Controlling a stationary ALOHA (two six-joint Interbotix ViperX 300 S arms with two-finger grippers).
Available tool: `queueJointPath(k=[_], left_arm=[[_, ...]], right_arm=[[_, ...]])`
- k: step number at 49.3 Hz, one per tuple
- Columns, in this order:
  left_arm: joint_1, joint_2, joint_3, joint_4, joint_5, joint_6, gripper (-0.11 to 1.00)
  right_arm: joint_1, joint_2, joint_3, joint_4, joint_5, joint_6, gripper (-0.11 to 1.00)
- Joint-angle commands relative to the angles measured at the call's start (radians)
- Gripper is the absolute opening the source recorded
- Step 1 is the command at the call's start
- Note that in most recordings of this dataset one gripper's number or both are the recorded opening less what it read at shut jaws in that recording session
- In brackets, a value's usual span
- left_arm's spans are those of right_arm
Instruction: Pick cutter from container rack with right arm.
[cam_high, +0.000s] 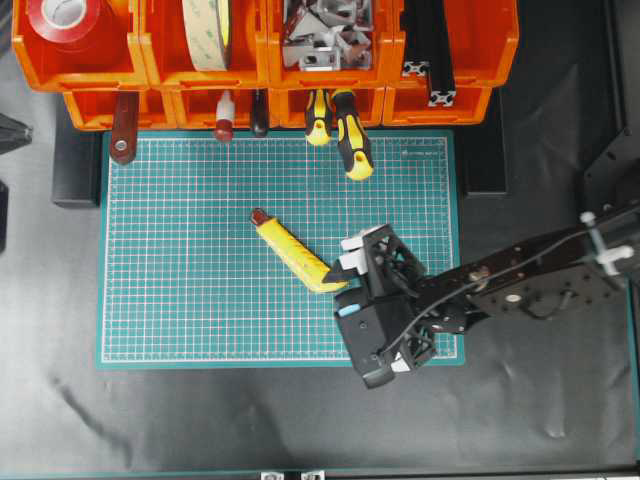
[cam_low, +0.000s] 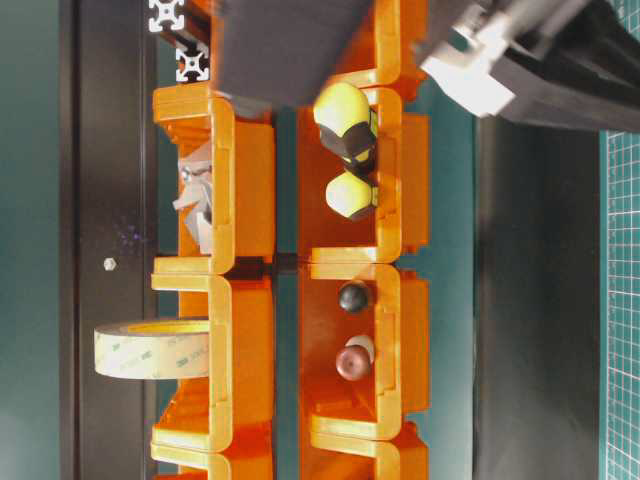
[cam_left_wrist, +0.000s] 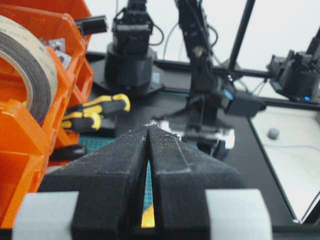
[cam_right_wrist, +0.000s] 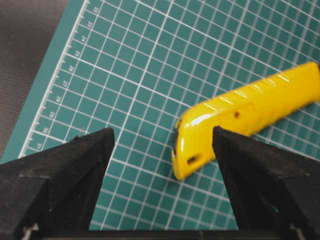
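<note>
Cutter (cam_right_wrist: 250, 117) cut off by the right edge in the right wrist view, far end blurred; partly hidden behind shut fingers (cam_left_wrist: 115, 175) in the left wrist view.

Green cutting mat (cam_high: 190, 300) on dark table (cam_high: 250, 420); two yellow-black screwdrivers (cam_high: 350, 135) overhang mat's top edge.

The overhead view looks straight down on the green cutting mat (cam_high: 200, 300) with the container rack (cam_high: 265, 60) along its top edge. The table-level view sits close to that rack (cam_low: 240, 270), turned sideways. The left wrist camera looks level across the rack's side toward the right arm (cam_left_wrist: 200, 75). The right wrist camera hangs close above the mat (cam_right_wrist: 150, 75), shared with the overhead view.
</note>
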Motion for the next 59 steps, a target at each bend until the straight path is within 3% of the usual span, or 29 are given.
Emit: queueJointPath(k=[1,18,26,33,49,59], left_arm=[[-0.002,0.003,-0.025,0.002,0.018,-0.005,0.01],[-0.031,-0.026,-0.037,0.003,0.121,-0.005,0.01],[-0.034,-0.023,-0.034,0.003,0.121,-0.005,0.01],[-0.032,-0.020,-0.032,0.002,0.121,-0.005,0.01],[-0.032,-0.020,-0.031,0.003,0.121,-0.006,0.01],[-0.032,-0.021,-0.031,0.003,0.123,-0.005,0.01]], right_arm=[[0.003,-0.101,-0.002,0.031,0.037,0.002,0.76],[0.002,-0.449,0.078,0.150,0.040,0.032,0.76],[0.002,-0.615,0.167,0.152,0.038,0.140,0.76],[0.002,-0.746,0.225,0.150,0.054,0.193,0.76],[-0.008,-0.994,0.301,0.150,0.161,0.202,0.76],[-0.018,-1.078,0.321,0.150,0.216,0.202,0.75]])
